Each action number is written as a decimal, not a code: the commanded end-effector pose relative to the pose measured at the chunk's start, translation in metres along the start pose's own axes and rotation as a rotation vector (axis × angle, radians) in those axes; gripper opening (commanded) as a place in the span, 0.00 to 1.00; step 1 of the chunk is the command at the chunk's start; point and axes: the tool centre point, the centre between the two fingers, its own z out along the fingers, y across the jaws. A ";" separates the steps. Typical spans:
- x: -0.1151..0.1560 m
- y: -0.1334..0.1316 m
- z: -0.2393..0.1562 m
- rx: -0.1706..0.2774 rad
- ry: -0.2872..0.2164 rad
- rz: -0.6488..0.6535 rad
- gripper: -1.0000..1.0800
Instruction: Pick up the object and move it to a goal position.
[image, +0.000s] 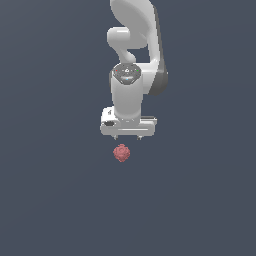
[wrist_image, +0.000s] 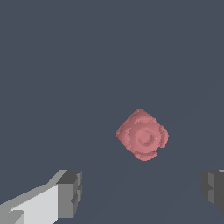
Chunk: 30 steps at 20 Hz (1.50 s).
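Hand (image: 128, 136) hangs spread, apart from berry lump (image: 121, 153).

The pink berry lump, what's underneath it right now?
Under the pink lump only the plain dark grey floor shows. The patch directly beneath it is covered by the lump itself. The open tool is apart from it, holding nothing.

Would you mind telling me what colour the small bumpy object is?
The object is pinkish-red all over, with no pattern; the wrist view shows it best.
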 end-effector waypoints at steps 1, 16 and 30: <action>0.000 0.000 0.000 0.000 0.000 0.000 0.96; 0.016 -0.004 -0.020 -0.019 0.050 -0.041 0.96; 0.015 0.002 -0.001 -0.007 0.042 0.124 0.96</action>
